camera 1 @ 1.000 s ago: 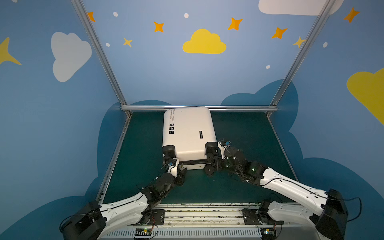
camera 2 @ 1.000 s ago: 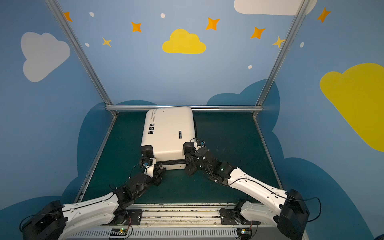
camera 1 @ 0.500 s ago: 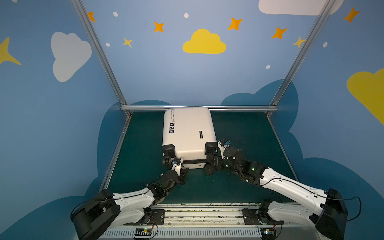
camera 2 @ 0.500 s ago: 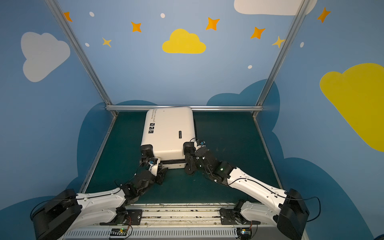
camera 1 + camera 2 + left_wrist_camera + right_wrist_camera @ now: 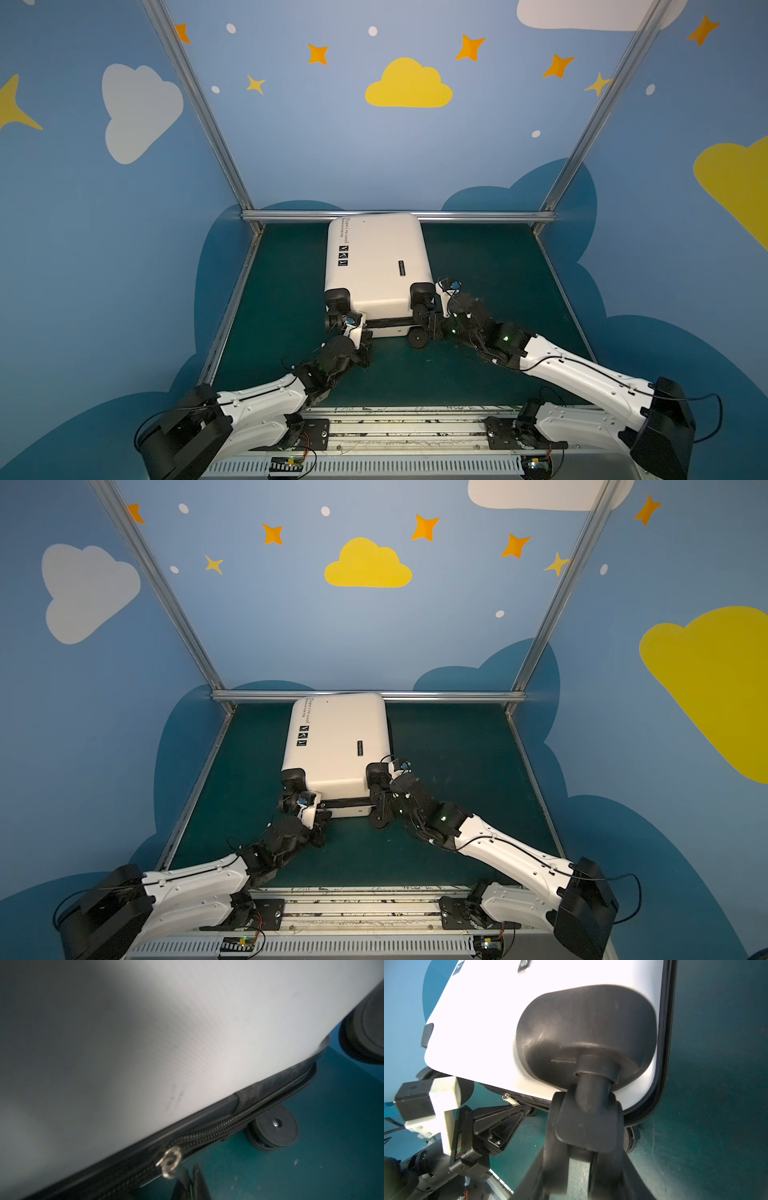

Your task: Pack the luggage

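Luggage (image 5: pixel 376 257) on mat (image 5: pixel 478 257), seemingly against rail (image 5: pixel 478 216)

Robot test booth, blue cloud-and-star walls (image 5: pixel 374 166), aluminium frame posts (image 5: pixel 195 95), green mat floor (image 5: pixel 482 266)

Cream-white hard-shell luggage (image 5: pixel 376 266), lid down, flat on green floor (image 5: pixel 478 266), black wheels (image 5: pixel 417 340) at near end

Overhead stereo pair; wrist close-ups on luggage (image 5: pixel 166 1032)
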Robot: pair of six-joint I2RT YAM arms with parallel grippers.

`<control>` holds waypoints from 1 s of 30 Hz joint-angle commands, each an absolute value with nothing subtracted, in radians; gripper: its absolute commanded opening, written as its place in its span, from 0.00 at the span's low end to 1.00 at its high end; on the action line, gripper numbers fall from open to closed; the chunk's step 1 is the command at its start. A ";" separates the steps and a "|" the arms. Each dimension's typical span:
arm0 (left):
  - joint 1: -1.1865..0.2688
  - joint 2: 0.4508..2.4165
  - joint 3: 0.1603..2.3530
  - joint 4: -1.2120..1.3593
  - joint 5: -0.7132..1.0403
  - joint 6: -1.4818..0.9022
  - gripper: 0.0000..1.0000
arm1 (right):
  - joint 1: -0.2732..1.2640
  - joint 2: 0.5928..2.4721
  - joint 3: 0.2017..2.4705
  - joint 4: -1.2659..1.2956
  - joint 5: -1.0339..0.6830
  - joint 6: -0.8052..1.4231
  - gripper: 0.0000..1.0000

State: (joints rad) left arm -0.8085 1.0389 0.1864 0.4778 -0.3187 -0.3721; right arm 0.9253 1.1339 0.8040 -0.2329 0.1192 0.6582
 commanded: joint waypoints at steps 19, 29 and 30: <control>-0.839 1.016 0.265 0.515 -0.281 -0.308 0.03 | 0.950 1.142 0.848 -0.167 -0.034 0.565 0.00; -0.941 1.175 0.382 0.555 -0.255 -0.246 0.03 | 0.946 1.116 0.866 -0.152 -0.006 0.523 0.00; -0.947 1.186 0.390 0.560 -0.254 -0.241 0.03 | 0.945 1.112 0.871 -0.154 0.000 0.520 0.00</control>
